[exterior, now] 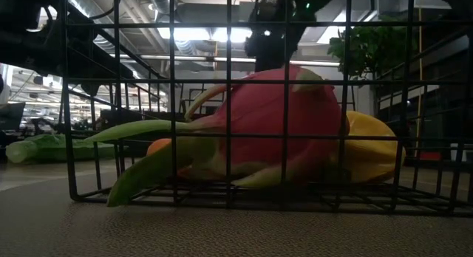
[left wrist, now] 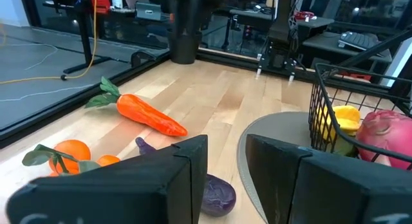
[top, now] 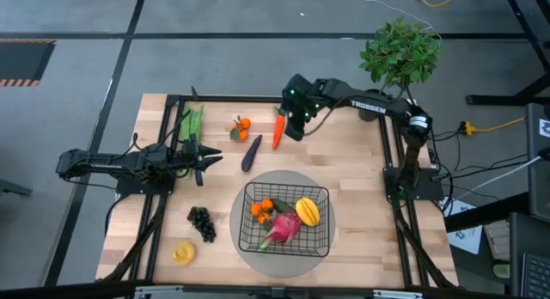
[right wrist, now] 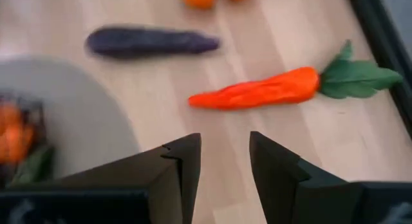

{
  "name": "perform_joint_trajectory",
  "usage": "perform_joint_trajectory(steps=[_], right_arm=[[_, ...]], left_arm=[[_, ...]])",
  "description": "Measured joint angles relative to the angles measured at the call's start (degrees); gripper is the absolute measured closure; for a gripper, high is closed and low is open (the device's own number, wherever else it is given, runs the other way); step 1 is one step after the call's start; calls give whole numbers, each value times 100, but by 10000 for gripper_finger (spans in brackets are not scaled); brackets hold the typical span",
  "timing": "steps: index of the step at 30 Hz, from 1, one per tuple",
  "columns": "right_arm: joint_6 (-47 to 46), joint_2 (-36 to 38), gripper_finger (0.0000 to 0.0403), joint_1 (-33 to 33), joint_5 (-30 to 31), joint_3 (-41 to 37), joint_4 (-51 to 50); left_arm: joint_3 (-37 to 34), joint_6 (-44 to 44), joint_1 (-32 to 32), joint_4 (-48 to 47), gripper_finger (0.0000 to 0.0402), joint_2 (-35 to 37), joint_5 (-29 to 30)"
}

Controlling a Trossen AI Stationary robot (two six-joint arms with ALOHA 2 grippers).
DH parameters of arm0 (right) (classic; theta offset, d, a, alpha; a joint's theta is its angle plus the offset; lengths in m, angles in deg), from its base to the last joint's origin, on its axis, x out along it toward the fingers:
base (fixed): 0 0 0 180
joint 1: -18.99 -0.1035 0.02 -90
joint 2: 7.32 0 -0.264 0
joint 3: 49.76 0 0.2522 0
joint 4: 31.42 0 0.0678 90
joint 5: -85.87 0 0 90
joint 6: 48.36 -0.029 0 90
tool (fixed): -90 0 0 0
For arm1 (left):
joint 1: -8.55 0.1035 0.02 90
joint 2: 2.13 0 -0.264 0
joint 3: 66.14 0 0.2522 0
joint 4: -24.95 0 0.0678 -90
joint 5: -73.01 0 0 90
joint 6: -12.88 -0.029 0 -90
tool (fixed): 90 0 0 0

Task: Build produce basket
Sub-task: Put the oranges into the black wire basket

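Carrot [top: 278, 131] — lain on the desk [top: 344, 161] at the basket's [top: 284, 220] twelve o'clock, long axis twelve-to-six, leaves far. Right claw [top: 298, 118] — spread, empty, held just beside it at three o'clock; nearer arm. Left claw [top: 206, 158] — parted, empty, parked farther off at eight o'clock.

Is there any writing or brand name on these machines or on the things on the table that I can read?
"TROSSEN": white letters on the right arm, seen from above.
White papers at the lower right carry print too small to read.
Nothing readable on the left arm, the basket or the produce.
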Motion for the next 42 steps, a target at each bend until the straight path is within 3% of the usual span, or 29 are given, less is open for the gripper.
perform_joint_trajectory(steps=[7,12,16,21,24,30,36,39,42], right_arm=[[546,1054,280,-132,362,0,-423],[424,1842,280,-133,473,4,-1156],[121,2469,280,-224,572,-240,-1356],[-177,3471,280,-414,623,-1231,-1141],[-557,4158,280,-567,646,-2132,-440],[-1371,5296,280,-1017,643,-3931,1192],[-1985,5873,280,-1484,642,-5282,2539],[-2162,5952,280,-1677,639,-5745,3019],[-2309,5948,280,-1833,639,-6048,3425]], left_arm=[[-1,346,0,61,304,0,60],[2,1209,2,708,304,0,838],[214,909,16,1202,304,0,960],[992,1500,54,72,304,-345,1024],[1596,1854,146,-534,308,-986,1037],[2927,1657,534,-979,309,-2777,992],[4693,2182,1375,-3396,309,-4579,972],[5266,2170,1919,-4080,309,-5394,515],[5582,1793,2436,-4110,309,-6038,-428]])
